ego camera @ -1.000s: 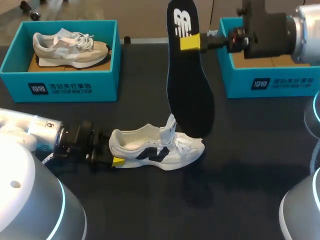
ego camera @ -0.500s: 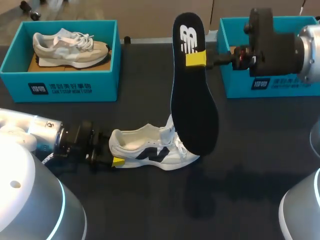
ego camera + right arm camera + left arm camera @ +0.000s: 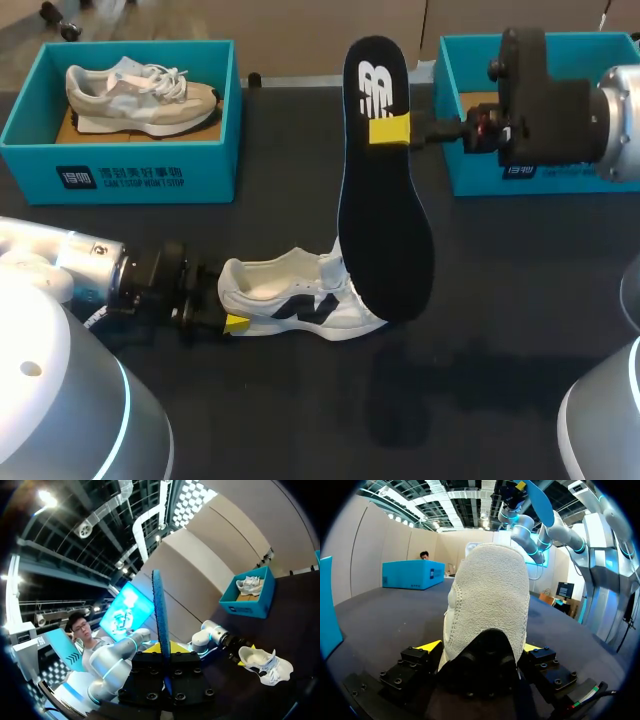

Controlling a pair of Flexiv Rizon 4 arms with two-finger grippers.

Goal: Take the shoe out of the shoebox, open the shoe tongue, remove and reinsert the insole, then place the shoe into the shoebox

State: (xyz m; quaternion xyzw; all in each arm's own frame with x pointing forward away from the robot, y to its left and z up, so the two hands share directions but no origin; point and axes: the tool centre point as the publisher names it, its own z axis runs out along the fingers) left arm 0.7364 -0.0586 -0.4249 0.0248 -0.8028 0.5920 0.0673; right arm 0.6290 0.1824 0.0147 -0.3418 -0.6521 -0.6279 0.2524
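Note:
A white shoe (image 3: 290, 300) with black side marks lies on the dark table, toe pointing right. My left gripper (image 3: 228, 306) holds its heel from both sides. In the left wrist view the heel (image 3: 490, 595) fills the gap between the yellow tips (image 3: 427, 646). My right gripper (image 3: 390, 130) is shut on a black insole (image 3: 385, 230). The insole hangs nearly upright, heel end up, and its toe end hides the shoe's toe in the head view. The right wrist view shows the insole's thin blue edge (image 3: 160, 610) rising out of the gripper (image 3: 164, 647), with the shoe (image 3: 262, 660) far below.
A teal shoebox (image 3: 120, 180) at the back left holds a beige shoe (image 3: 140, 95). A second teal shoebox (image 3: 470, 170) stands at the back right, partly behind my right arm (image 3: 560, 100).
My right gripper has carried the insole toward me and slightly right, so its toe end now hides the shoe's toe in the head view. The left gripper and shoe have not moved.

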